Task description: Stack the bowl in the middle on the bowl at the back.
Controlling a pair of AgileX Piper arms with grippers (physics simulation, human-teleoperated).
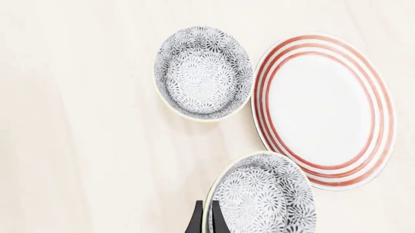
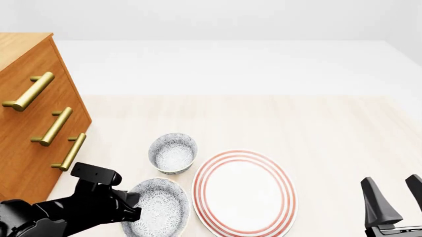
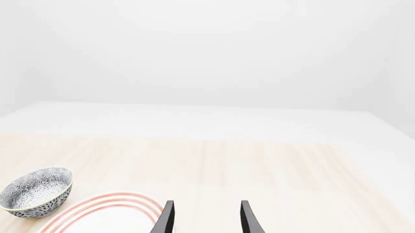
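The left tool (image 2: 135, 210) is clamped on the left rim of the middle bowl (image 2: 158, 207), one finger (image 1: 194, 219) outside the wall and the other inside. That bowl sits near the table's (image 2: 316, 128) front edge, mouth up, almost touching the red-ringed plate (image 2: 244, 192) on its right. The back bowl (image 2: 173, 152) stands upright just behind it, apart from both and close to the plate's rim. A wooden drawer chest (image 2: 33, 118) with brass handles bounds the left side; bare table stretches behind and to the right. The right tool (image 2: 394, 197) hovers with fingers spread over the front right area, holding nothing. No writing shows anywhere.
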